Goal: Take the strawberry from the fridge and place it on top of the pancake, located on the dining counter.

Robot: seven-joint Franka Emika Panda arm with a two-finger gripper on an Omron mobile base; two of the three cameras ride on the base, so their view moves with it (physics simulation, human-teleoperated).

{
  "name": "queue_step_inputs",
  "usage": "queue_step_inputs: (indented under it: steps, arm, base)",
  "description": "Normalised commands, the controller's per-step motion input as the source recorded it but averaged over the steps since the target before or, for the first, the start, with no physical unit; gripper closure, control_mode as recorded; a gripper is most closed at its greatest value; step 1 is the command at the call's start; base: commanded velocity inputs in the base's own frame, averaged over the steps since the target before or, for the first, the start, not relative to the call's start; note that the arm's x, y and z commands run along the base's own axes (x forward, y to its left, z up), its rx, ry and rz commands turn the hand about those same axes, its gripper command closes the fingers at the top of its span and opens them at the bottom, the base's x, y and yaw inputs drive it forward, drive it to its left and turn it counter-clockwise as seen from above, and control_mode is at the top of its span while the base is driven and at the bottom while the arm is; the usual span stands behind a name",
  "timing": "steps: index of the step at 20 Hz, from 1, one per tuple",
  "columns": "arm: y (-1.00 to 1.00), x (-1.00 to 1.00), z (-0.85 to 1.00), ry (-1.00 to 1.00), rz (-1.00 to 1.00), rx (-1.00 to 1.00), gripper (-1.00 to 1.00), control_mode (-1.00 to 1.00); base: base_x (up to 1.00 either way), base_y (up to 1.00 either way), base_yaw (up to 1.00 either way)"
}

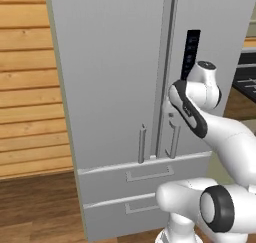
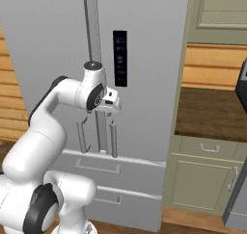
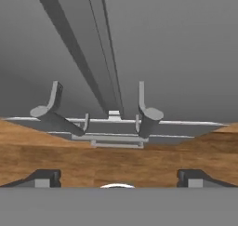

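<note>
hand view looks down the front of the fridge (image 3: 186, 57), with the dark seam between its two upper doors running from the top of the picture toward the middle, and the two vertical bar handles, the left door handle (image 3: 52, 102) and the right door handle (image 3: 144, 109), standing out from the door faces on either side of that seam. the gripper (image 3: 118, 178) has its two dark tips spread wide, far apart at the bottom of the picture, with nothing between them; the open stance fits an approach to a bar handle, since the jaws would have to pass around the bar before closing. which handle it is meant for i cannot tell, as the seam sits roughly midway between the tips. left base view and right base view show the fridge (image 1: 110, 77) shut, both upper doors flush and the two drawers (image 1: 145, 174) below pushed in, so the strawberry, if it is inside, is hidden behind the closed doors and cannot be seen. the arm is folded up close to the doors with the gripper (image 2: 112, 102) held just above the tops of the handles (image 2: 114, 139), near the door face but apart from it as far as i can judge. a dark vertical control panel (image 2: 120, 58) sits on the right door; it carries faint light marks, too small to read, and no brand name or other writing is legible anywhere. to the right, a brown wall counter (image 2: 212, 110) stands over green panelled cabinets (image 2: 202, 177).
</note>
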Motion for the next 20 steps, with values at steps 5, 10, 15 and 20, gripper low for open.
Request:
queue_step_inputs:
  steps: [5, 10, 15, 20]
  arm:
    - [-0.53, 0.36, -0.83, -0.09, 0.00, -0.02, -1.00, -1.00]
    - [-0.34, 0.52, -0.54, -0.06, 0.00, 0.00, -1.00, -1.00]
    - [0.06, 0.39, -0.19, 0.00, 0.00, 0.00, -1.00, -1.00]
    - [0.00, 0.34, -0.13, 0.00, 0.00, 0.00, -1.00, -1.00]
  base:
    - [0.00, 0.00, 0.00]
    - [0.00, 0.00, 0.00]
    - [0.00, 0.00, 0.00]
    - [0.00, 0.00, 0.00]
